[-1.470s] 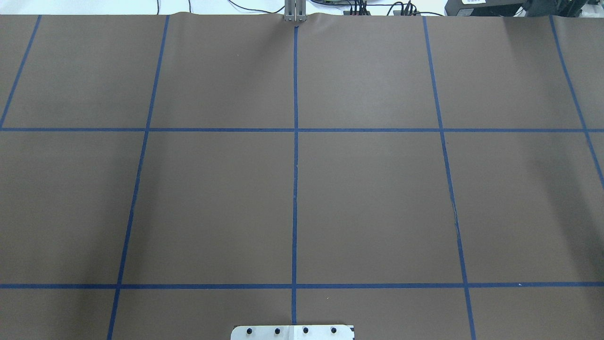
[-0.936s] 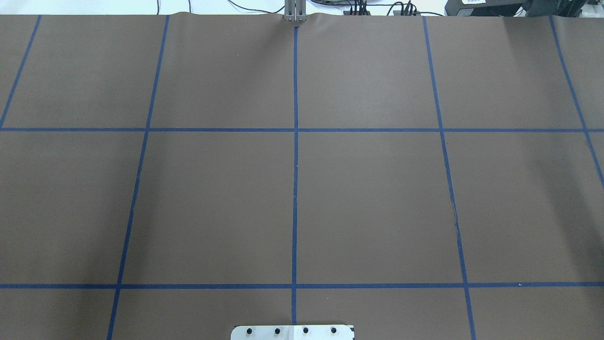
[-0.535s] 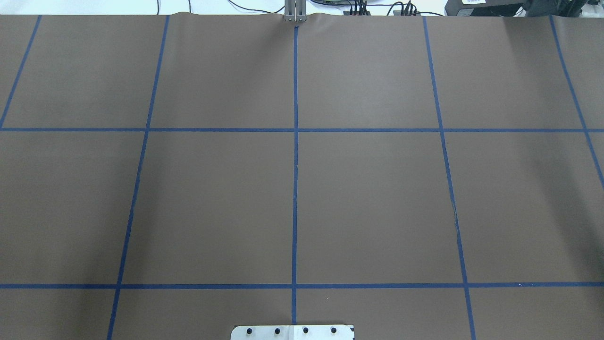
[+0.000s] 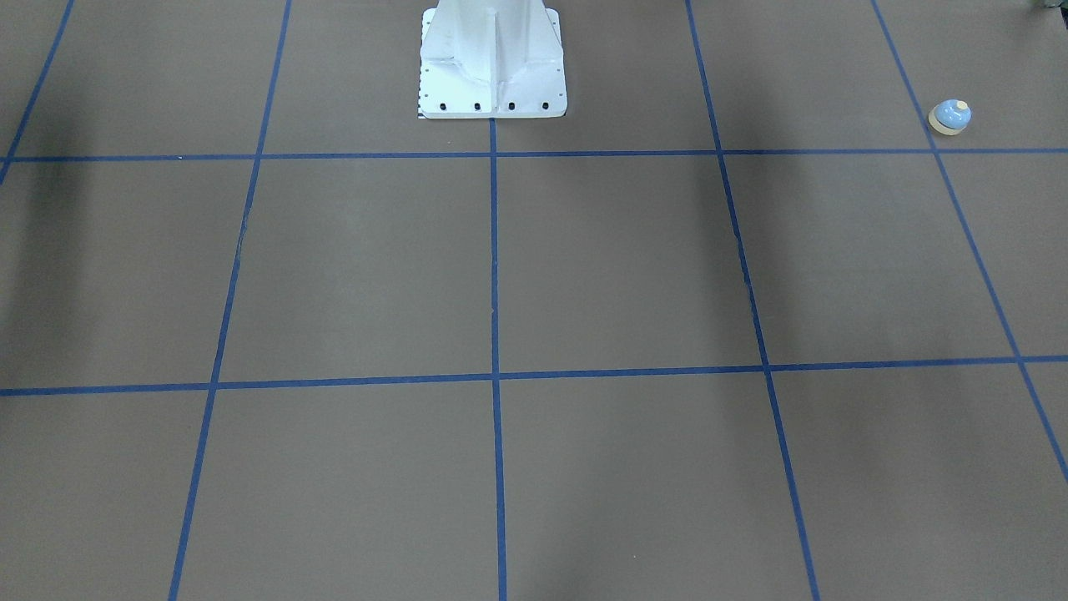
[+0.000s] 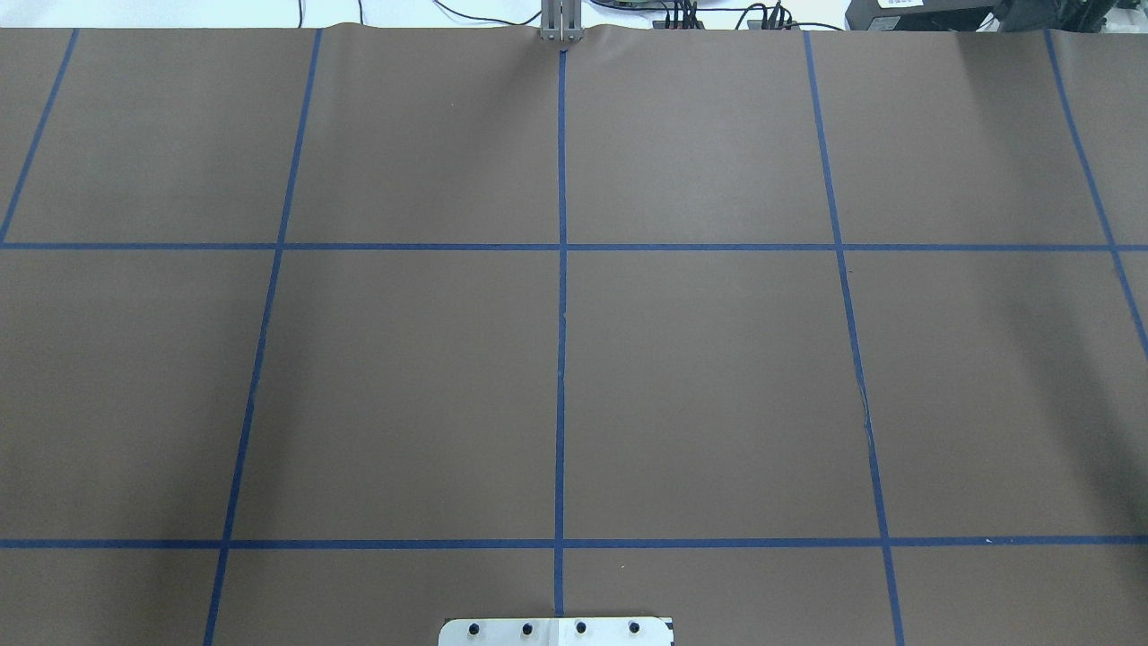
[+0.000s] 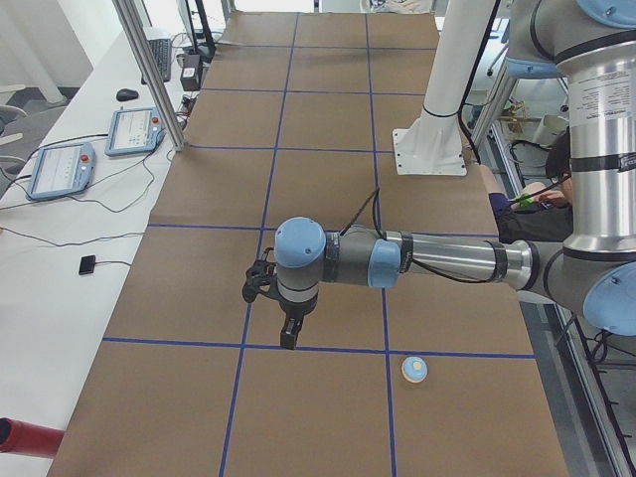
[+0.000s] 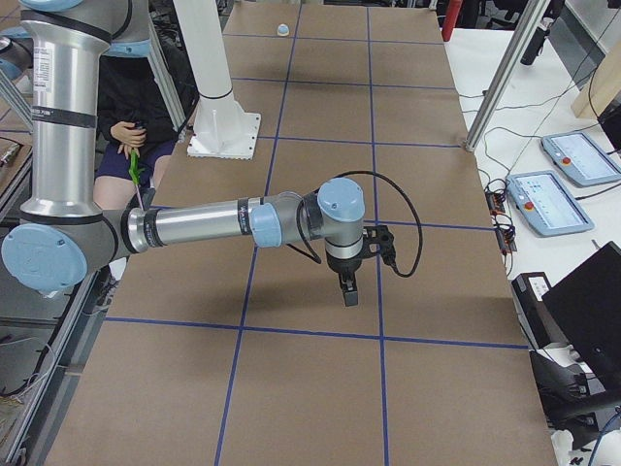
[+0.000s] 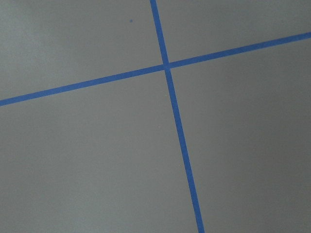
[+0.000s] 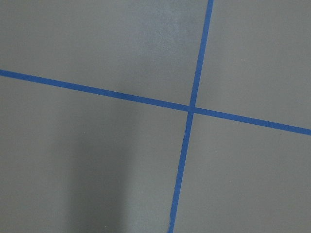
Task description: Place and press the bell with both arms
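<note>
The brown table (image 5: 717,377) looks unchanged in the overhead view from a moment before. The left arm (image 6: 447,260) reaches level over it, and the left gripper (image 6: 289,338) hangs near the bell (image 6: 415,369). The bell sits apart just across a tape line (image 6: 328,349), seemingly in the table's last left-end row. The right gripper (image 7: 348,291) hangs far off, and I cannot tell either gripper's width.
</note>
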You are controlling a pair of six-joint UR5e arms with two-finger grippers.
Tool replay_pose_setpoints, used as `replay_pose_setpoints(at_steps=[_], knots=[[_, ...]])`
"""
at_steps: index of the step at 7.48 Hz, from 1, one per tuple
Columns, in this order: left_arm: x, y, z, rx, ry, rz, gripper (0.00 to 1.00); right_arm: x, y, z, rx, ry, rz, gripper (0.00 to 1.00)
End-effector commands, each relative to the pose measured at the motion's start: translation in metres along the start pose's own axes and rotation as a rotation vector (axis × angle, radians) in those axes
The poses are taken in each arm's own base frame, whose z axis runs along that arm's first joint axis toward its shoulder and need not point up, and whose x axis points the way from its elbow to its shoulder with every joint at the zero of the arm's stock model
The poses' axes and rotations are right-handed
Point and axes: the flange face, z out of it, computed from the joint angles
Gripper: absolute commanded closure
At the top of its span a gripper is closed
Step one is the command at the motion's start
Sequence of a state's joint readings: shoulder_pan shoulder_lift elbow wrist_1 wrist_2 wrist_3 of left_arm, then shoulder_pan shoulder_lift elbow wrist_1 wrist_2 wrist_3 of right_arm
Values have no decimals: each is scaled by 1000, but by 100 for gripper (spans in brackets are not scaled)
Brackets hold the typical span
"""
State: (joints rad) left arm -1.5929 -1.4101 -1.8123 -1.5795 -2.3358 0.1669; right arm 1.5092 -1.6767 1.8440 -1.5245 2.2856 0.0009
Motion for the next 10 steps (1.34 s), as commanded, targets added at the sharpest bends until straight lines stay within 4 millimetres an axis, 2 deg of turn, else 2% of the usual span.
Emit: replay_pose_setpoints(at_steps=[1, 2, 3, 4, 5, 6, 7, 10], knots=[[2, -2, 0, 10, -1, 23, 0, -4, -3, 0, 6, -3, -25, 0], [4, -2, 4, 29, -1, 48, 0, -14, -3, 5, 37, -21, -68, 0], [23, -8, 26, -20, 13, 92, 0, -24, -4, 16, 23, -31, -95, 0], [26, -6, 38, -47, 20, 97, 0, -27, -4, 19, 21, -33, -105, 0], [18, 8, 62, -99, 28, 84, 0, -27, -5, 19, 20, -32, -105, 0], [29, 20, 90, -170, 40, 107, 0, -28, -5, 19, 21, -33, -106, 0], [34, 39, 110, -229, 44, 119, 0, -28, -5, 19, 19, -34, -106, 0], [26, 112, 149, -383, 55, 85, 0, -28, -5, 20, 19, -34, -106, 0]])
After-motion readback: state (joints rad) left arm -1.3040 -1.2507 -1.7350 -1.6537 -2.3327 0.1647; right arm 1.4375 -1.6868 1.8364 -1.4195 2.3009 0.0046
